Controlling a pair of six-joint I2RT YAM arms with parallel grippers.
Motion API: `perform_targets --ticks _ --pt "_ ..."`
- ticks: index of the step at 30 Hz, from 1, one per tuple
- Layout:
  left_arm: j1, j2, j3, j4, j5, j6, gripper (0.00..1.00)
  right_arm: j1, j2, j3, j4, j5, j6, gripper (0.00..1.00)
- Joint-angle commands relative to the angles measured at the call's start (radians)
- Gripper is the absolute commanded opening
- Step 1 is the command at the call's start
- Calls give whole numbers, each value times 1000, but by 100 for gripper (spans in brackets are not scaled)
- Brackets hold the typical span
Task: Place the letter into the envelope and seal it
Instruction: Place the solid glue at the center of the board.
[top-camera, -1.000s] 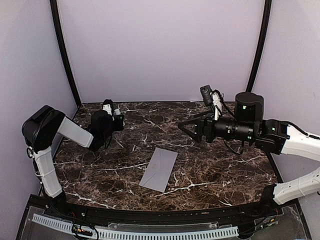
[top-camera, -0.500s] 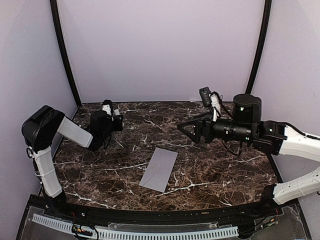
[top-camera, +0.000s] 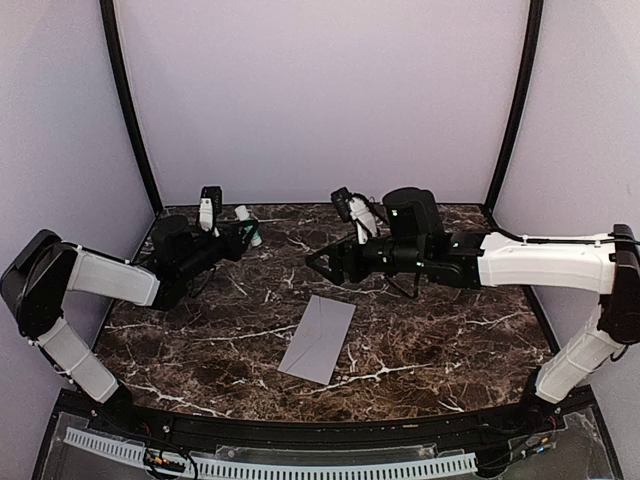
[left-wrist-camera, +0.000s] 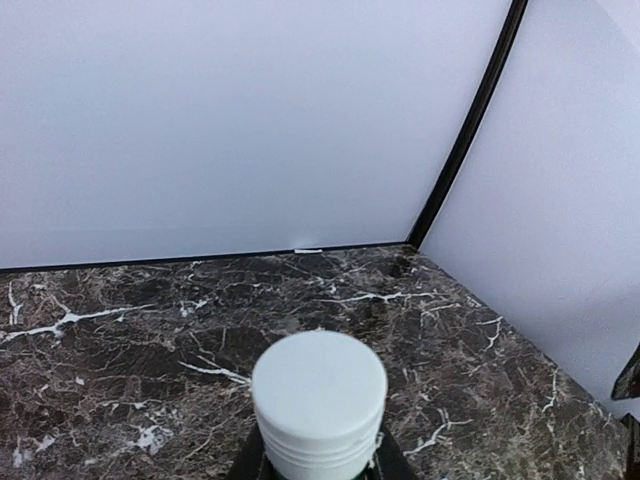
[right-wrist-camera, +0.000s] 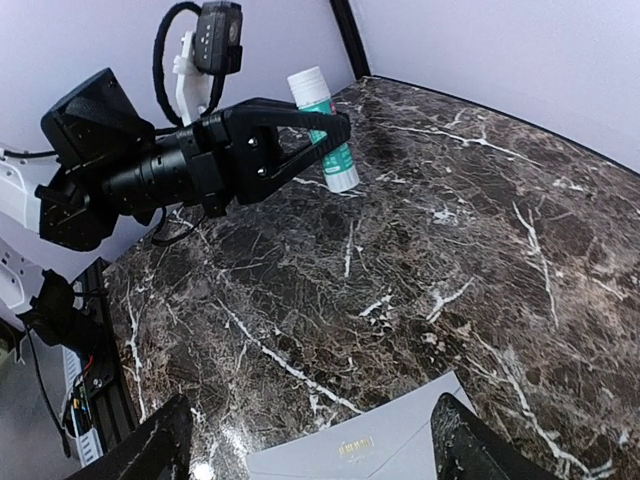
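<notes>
Right arm (top-camera: 520, 260) swung left over marble table (top-camera: 430, 340), jaws wide, empty; left jaws clamp glue stick (right-wrist-camera: 336, 165).

loc: robot lab cell | evid: lavender walls (top-camera: 320, 100), blk poles (top-camera: 128, 110), marble-look table (top-camera: 440, 340), L arm (top-camera: 110, 278), R arm (top-camera: 540, 262)

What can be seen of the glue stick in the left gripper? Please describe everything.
The glue stick is a small round tube, plastic by its look: ridged white cap, teal label band in the middle, white lower end. The cap is on. The left gripper clamps it around the label, tilted, cap uppermost, over the far left of the marble table, seemingly clear of it.
</notes>
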Motion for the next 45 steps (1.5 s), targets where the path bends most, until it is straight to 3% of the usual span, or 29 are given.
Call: perform_targets --ticks 1,5,13,20,29,32,35,37,39,41,43,45 --pt "-63 -102 -18 -65 53 -117 12 -4 74 10 207 -136 -66 75" --pt "-139 -157 -12 -122 75 -218 12 3 150 62 205 -170 -105 67" --pt "-213 -199 8 -223 104 -274 12 27 244 158 166 -160 -166 55" --pt "-230 -220 -2 -235 120 -298 12 34 283 203 144 -161 -189 41" --pt "-238 -249 -16 -243 122 -316 12 38 307 219 133 -156 -197 34" --pt "-244 -249 -11 -257 134 -322 12 39 311 236 127 -152 -205 26" --pt "-245 -254 -3 -288 157 -329 15 39 307 238 130 -145 -212 11" --pt "-244 -265 4 -325 169 -334 22 40 303 234 126 -144 -219 6" --pt "-243 -278 18 -384 188 -339 39 39 294 228 116 -148 -228 5" --pt "-243 -297 43 -470 205 -335 65 38 277 212 112 -153 -235 5" --pt "-240 -315 78 -579 233 -330 77 39 253 191 108 -164 -248 5" --pt "-233 -330 117 -683 269 -323 81 39 230 173 99 -181 -264 5"
